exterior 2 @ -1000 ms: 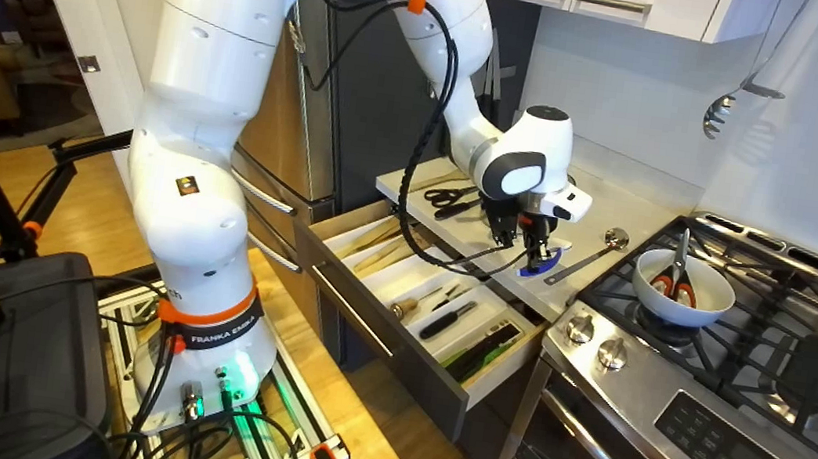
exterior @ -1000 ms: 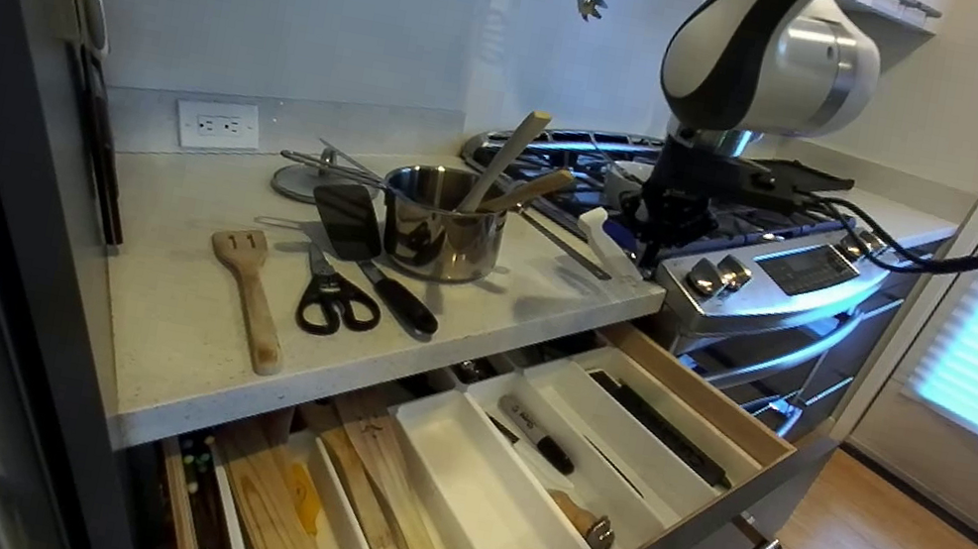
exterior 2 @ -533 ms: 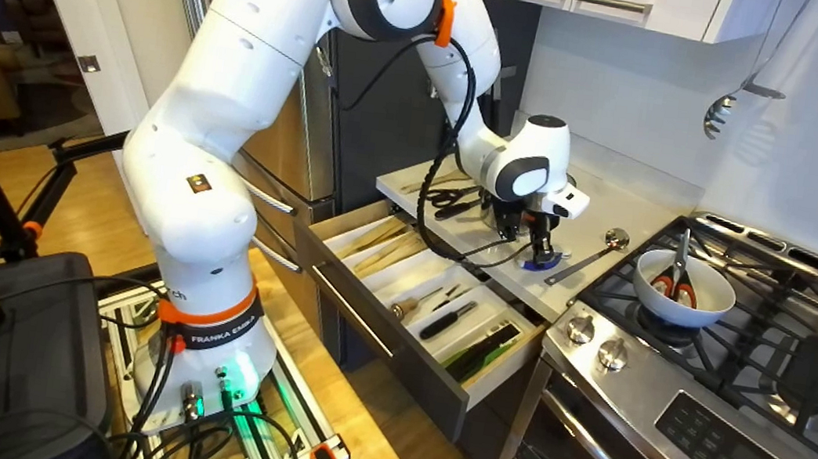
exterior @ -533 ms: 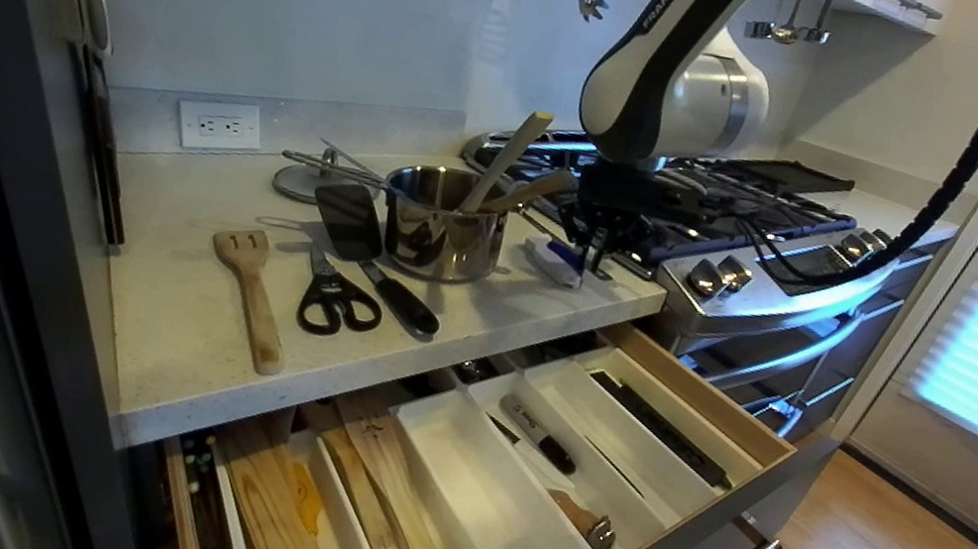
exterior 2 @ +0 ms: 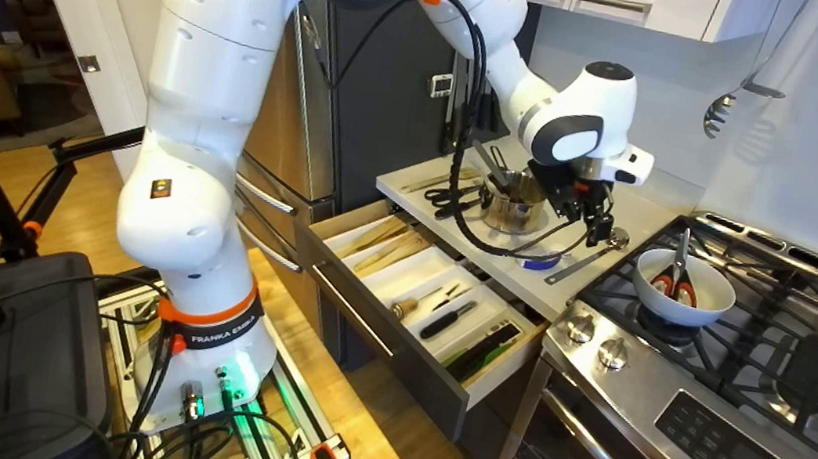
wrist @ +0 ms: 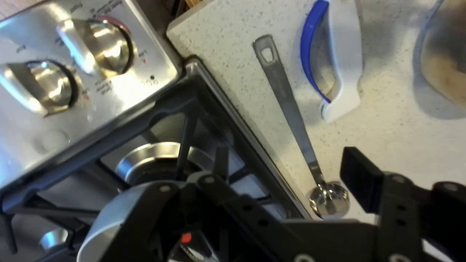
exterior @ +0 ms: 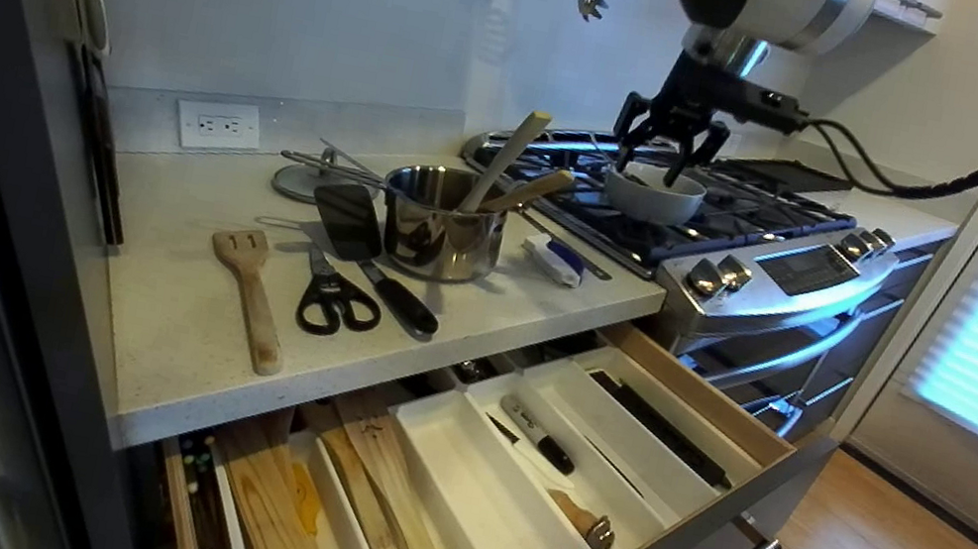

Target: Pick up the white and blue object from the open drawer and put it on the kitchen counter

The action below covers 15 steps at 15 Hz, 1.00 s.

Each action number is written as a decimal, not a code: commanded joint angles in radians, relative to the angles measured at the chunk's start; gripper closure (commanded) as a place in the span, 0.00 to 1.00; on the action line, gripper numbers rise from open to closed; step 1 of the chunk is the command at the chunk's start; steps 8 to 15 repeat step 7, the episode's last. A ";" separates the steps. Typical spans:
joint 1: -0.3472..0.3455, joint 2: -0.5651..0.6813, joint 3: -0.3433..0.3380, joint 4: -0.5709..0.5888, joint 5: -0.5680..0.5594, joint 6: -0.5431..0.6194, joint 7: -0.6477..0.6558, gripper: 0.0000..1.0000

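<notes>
The white and blue utensil (wrist: 346, 58) lies on the counter (exterior: 167, 329) near the stove (exterior 2: 632, 393), job apparently done; the gripper (exterior: 648, 171), spread and empty, needs only back away, I'd guess.

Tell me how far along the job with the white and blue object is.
Done: the white and blue object lies on the kitchen counter, outside the open drawer. In hand: nothing; the gripper stands open, well apart from it. Left: apparently nothing the task asks for, beyond perhaps parking the gripper.
</notes>
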 commanded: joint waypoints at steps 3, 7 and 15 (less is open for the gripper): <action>-0.417 -0.185 0.408 -0.132 0.182 -0.007 -0.421 0.00; -0.256 -0.183 0.247 -0.103 0.207 -0.008 -0.420 0.00; -0.256 -0.183 0.247 -0.103 0.207 -0.008 -0.420 0.00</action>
